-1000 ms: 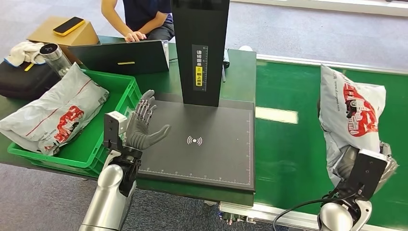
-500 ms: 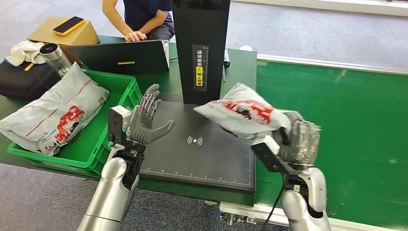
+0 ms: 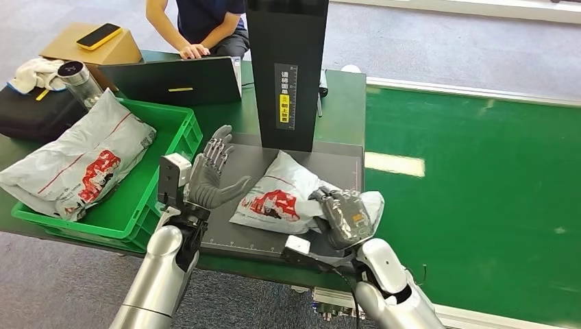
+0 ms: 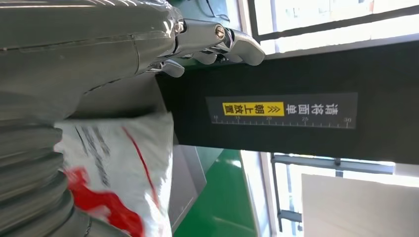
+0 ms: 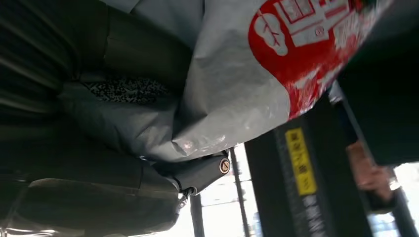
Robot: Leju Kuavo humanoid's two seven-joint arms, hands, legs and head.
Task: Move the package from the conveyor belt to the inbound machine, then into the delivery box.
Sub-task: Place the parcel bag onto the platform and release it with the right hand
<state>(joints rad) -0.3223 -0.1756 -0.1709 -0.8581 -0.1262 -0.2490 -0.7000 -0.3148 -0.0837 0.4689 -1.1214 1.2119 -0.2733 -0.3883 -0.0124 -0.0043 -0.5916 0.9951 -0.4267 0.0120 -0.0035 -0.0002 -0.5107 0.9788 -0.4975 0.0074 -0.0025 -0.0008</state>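
The package [image 3: 277, 199], a grey poly bag with red print, lies on the black scanner plate [image 3: 336, 164] of the inbound machine, right in front of its upright black column [image 3: 286, 68]. The right hand [image 3: 344, 218] grips the bag's near right end, fingers wrapped around the crumpled plastic; in the right wrist view the bag [image 5: 222, 84] bulges over the curled fingers [image 5: 197, 173]. The left hand [image 3: 211, 179] is raised at the plate's left edge, palm facing the bag, fingers spread and upright, thumb pointing toward the plastic. It is just beside the bag; touching or not, I cannot tell. In the left wrist view the fingertips [image 4: 217, 42] sit apart, with the bag [image 4: 123, 168] beside them and the column's yellow label [image 4: 281, 109] beyond.

To the left, the green crate [image 3: 161, 164] holds another printed bag [image 3: 79, 161], propped across it. The green belt [image 3: 473, 185] stretches off to the right. Behind the crate stands an open laptop [image 3: 168, 81], and a person [image 3: 202, 24] sits at the far side with a hand on the table.
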